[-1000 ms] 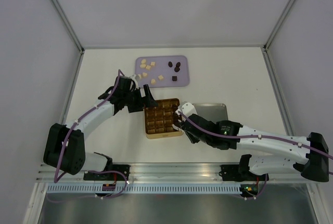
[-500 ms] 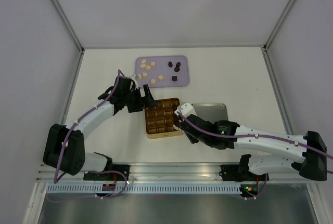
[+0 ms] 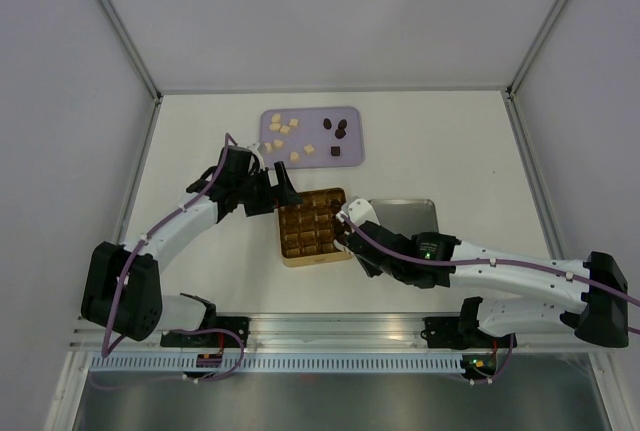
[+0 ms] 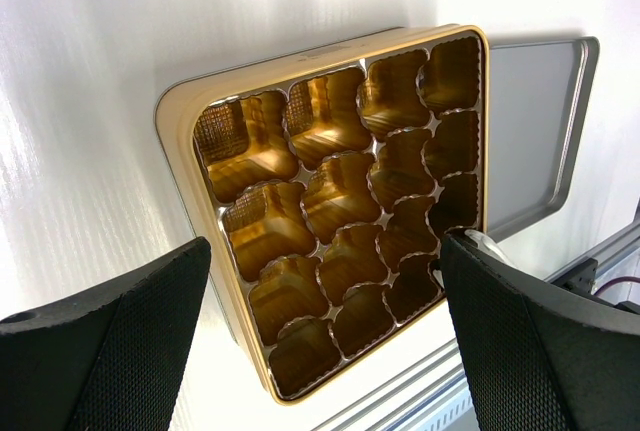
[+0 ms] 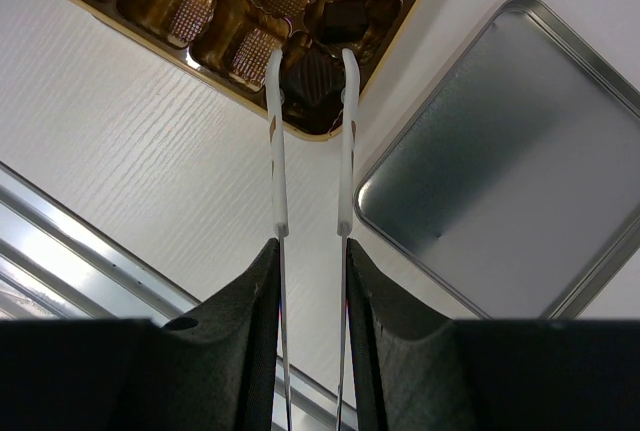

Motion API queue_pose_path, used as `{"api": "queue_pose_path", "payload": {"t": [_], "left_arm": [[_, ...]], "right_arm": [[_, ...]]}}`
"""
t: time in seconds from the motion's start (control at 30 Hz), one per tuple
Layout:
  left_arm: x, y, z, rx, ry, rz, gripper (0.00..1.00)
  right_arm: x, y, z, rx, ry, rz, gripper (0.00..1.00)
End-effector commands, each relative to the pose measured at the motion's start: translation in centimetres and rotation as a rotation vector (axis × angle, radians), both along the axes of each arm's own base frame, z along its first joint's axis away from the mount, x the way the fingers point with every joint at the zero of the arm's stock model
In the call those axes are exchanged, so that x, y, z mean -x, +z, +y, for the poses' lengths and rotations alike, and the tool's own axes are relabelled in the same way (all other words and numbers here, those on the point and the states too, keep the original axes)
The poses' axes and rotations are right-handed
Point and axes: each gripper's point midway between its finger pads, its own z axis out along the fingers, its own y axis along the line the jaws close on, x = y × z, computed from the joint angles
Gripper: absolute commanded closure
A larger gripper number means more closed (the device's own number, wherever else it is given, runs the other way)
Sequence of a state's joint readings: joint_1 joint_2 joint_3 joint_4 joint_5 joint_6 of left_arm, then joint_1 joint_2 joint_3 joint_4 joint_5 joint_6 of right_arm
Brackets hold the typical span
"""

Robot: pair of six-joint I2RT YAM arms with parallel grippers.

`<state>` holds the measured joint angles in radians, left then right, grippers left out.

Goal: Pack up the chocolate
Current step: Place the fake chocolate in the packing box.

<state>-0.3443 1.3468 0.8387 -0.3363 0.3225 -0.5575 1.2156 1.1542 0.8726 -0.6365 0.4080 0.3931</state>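
The chocolate lies mostly on a purple tray (image 3: 350, 154): cream cubes (image 3: 283, 129) on its left, dark pieces (image 3: 340, 129) on its right. A gold gridded tin (image 3: 283, 243) sits mid-table. My right gripper (image 5: 312, 251) is shut on metal tweezers (image 5: 278, 151). The white tweezer tips straddle a dark chocolate (image 5: 312, 76) sitting in the tin's corner cell. Two more dark pieces (image 5: 345, 21) fill neighbouring cells. My left gripper (image 4: 325, 251) hangs open just above the tin (image 4: 175, 151), nothing between its fingers (image 4: 130, 331).
The tin's silver lid (image 3: 410, 213) lies upside down right of the tin, not touching it. The aluminium rail (image 3: 330, 326) runs along the near table edge. White walls enclose the table on three sides.
The right gripper has held almost still with the tweezers. The left arm has barely shifted.
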Motion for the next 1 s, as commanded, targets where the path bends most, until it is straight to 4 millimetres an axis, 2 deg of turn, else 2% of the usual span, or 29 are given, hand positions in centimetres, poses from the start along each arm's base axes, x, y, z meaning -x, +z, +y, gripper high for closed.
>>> {"api": "queue_pose_path", "payload": {"t": [0.0, 0.3, 0.7, 0.87, 0.97], "left_arm": [[-0.6, 1.9, -0.1, 0.006, -0.006, -0.062, 0.00], [-0.5, 1.8, -0.1, 0.005, -0.004, -0.060, 0.00], [-0.5, 2.1, 0.0, 0.004, -0.005, -0.068, 0.00], [-0.4, 2.1, 0.0, 0.004, -0.006, -0.068, 0.00], [-0.5, 2.1, -0.1, 0.005, -0.007, -0.069, 0.00]], "right_arm": [[-0.2, 0.6, 0.2, -0.015, -0.017, -0.019, 0.68], [-0.2, 0.9, 0.3, -0.029, -0.026, -0.019, 0.61], [-0.2, 1.3, 0.4, -0.039, -0.028, -0.024, 0.60], [-0.3, 2.8, 0.8, -0.083, -0.020, -0.048, 0.60], [-0.7, 4.8, 1.6, -0.136, -0.005, -0.078, 0.61]]}}
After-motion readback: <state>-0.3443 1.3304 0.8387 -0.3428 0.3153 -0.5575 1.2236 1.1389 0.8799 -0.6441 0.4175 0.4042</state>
